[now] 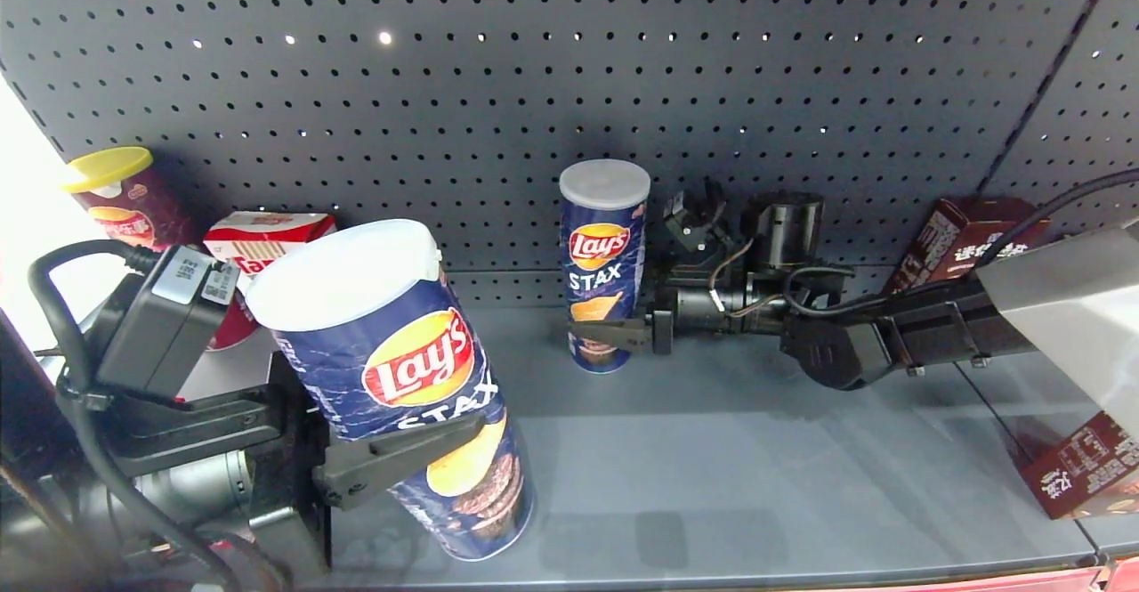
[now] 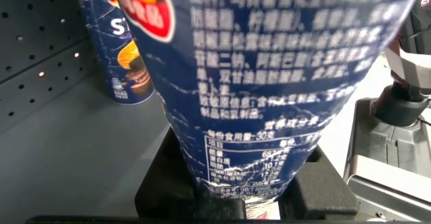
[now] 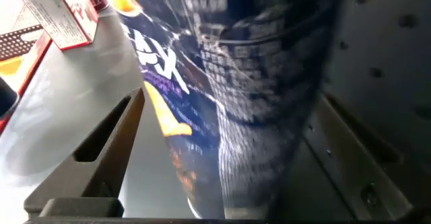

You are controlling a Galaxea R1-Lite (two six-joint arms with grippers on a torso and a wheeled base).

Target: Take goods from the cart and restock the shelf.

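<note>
Two blue chip cans with white lids are on the grey shelf (image 1: 712, 450). My left gripper (image 1: 418, 432) is shut on one can (image 1: 391, 369) at the shelf's front left. That can leans with its lid toward the left, its base low over the shelf near the front edge; in the left wrist view the held can (image 2: 269, 83) rises from the gripper (image 2: 236, 197). The second can (image 1: 603, 263) stands upright near the pegboard. My right gripper (image 1: 601, 329) reaches in from the right, one finger on each side of its lower part. In the right wrist view the fingers (image 3: 101, 157) are open around this can (image 3: 242, 96), not yet touching it.
A red can with a yellow lid (image 1: 125, 196) and a red-and-white box (image 1: 267, 236) stand at the back left. Dark brown boxes sit at the back right (image 1: 965, 236) and front right (image 1: 1081, 467). The pegboard wall (image 1: 569, 67) closes the back.
</note>
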